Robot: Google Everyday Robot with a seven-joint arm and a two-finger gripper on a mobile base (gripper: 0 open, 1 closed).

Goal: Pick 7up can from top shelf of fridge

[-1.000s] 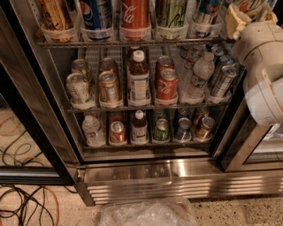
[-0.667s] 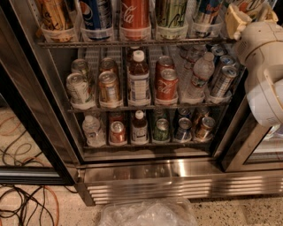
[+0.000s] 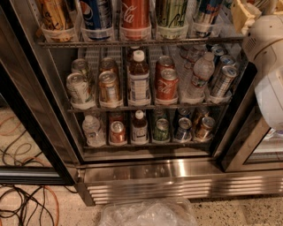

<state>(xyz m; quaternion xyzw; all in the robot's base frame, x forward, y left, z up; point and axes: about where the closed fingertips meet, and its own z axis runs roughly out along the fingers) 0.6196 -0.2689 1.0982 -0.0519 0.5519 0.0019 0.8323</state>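
Your gripper (image 3: 244, 16) hung upper right, whether spread or closed I couldn't tell. The 7up can (image 3: 170, 13) stood upright to its left on the top shelf (image 3: 110, 43), with one blue can (image 3: 207, 11) between.

Fridge (image 3: 177, 174): brushed stainless-steel base with a ribbed grille, dark door frame. Top shelf (image 3: 132, 43): grey wire. On it, the 7up can (image 3: 170, 12) is pale green-white with dark green script; the Coca-Cola can (image 3: 135, 13) is red with white script; the Pepsi can (image 3: 95, 13) is blue. The gripper (image 3: 244, 15), at the top right corner, is cream-yellow; the arm (image 3: 269, 66) is white. The floor cables (image 3: 48, 203) are orange and black.
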